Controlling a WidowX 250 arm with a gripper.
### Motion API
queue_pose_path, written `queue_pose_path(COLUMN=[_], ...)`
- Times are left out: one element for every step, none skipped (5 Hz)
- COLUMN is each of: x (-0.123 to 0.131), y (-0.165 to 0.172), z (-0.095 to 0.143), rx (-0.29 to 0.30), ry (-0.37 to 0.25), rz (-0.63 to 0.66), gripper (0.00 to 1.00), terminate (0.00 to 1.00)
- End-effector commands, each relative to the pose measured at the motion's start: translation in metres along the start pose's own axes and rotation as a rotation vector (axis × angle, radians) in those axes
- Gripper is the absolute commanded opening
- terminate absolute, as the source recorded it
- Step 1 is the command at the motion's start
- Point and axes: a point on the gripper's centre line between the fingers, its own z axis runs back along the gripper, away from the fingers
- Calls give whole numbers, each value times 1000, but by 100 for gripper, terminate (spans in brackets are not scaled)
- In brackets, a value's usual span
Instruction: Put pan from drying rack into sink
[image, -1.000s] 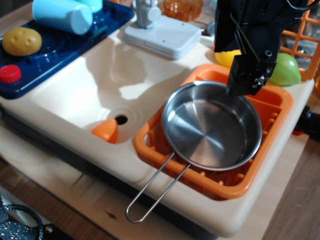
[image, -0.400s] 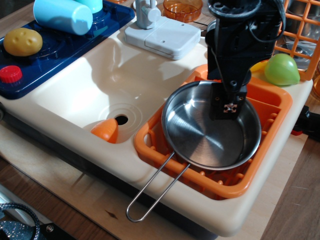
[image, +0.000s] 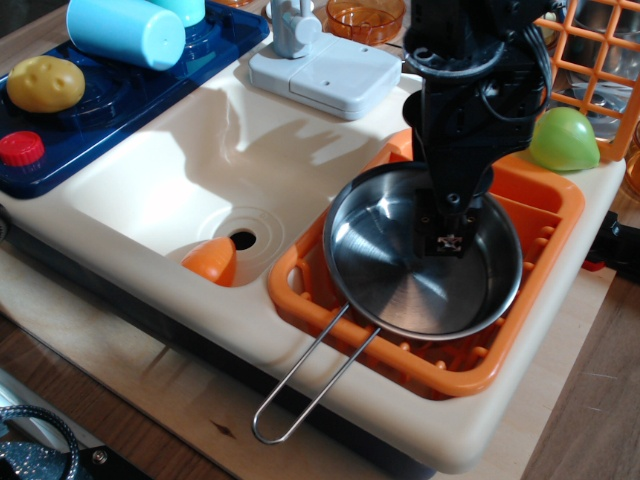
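Note:
The shiny steel pan (image: 395, 285) lies in the orange drying rack (image: 468, 376) at the right of the sink unit. Its wire-loop handle (image: 305, 385) sticks out over the rack's front rim toward the lower left. My black gripper (image: 447, 240) points down into the pan's right half, its tip just above or touching the pan floor. Its fingers line up from this angle, so I cannot tell whether they are open or shut. The cream sink basin (image: 170, 170) lies to the left of the rack, with its round drain (image: 242, 239) at the front.
A small orange piece (image: 212, 262) sits in the sink beside the drain. The grey-white faucet block (image: 322, 62) stands behind the basin. A green fruit (image: 563, 138) and an orange wire basket (image: 600, 60) are behind the rack. A blue stove (image: 110, 100) holds a potato (image: 44, 82) and a light-blue cylinder (image: 125, 30).
My gripper has come down and leftward from above the rack's back rim into the pan. The pan has not moved.

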Motion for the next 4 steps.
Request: queue_pose_path(x=[1,0,1,0], y=[10,13,13,17], z=[6,9,9,18], rx=[8,1,1,-14], ry=[-28,-21,-17,-4], rz=[-17,-31,-38,-54], gripper=[0,0,0,0], terminate=[0,0,0,0])
